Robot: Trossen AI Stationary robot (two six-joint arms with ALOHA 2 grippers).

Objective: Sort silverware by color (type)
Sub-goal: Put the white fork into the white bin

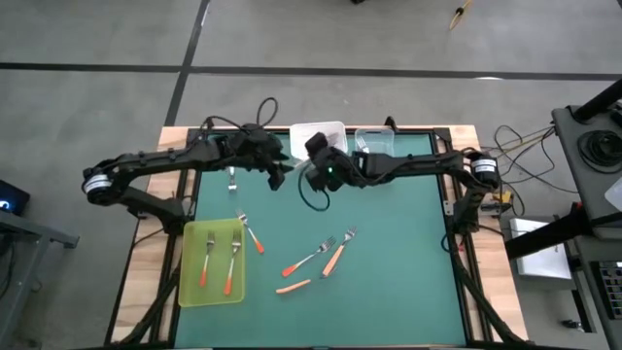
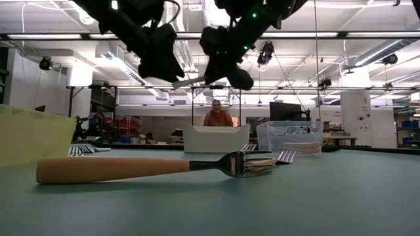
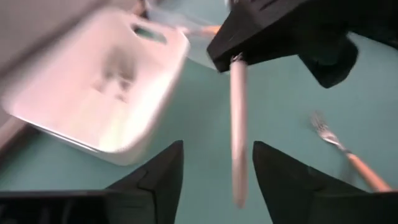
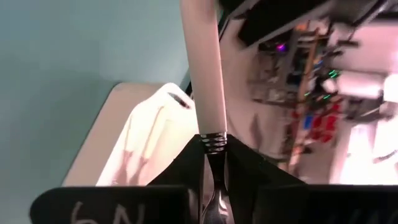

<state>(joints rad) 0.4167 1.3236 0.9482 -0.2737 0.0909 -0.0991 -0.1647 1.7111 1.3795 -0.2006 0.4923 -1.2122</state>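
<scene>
A white-handled fork [image 1: 292, 168] of the silverware hangs in the air over the table's far middle, between my two grippers. My right gripper [image 1: 307, 171] is shut on it. My left gripper [image 3: 217, 155] is open, its fingers on either side of the white handle's free end [image 3: 238, 180] without touching it. A yellow-green tray [image 1: 185, 282] at the near left holds two red-orange forks [image 1: 219, 261]. Several orange-handled forks [image 1: 321, 261] lie flat on the green mat. The nearest fork [image 2: 151, 167] fills the low view. My right gripper pinches the fork's metal neck [image 4: 214, 144], right where the white handle begins, between its two fingers. The handle [image 4: 204, 68] runs straight out past the fingertips toward my left gripper. The fork is lifted clear of the table, close to level [image 2: 191, 82].
A white tray [image 1: 335, 126] and a clear tray [image 1: 382, 133] stand at the table's far edge, just behind the grippers. One more fork [image 1: 232, 180] lies under the left arm. A person [image 2: 218, 115] sits in the room beyond the table.
</scene>
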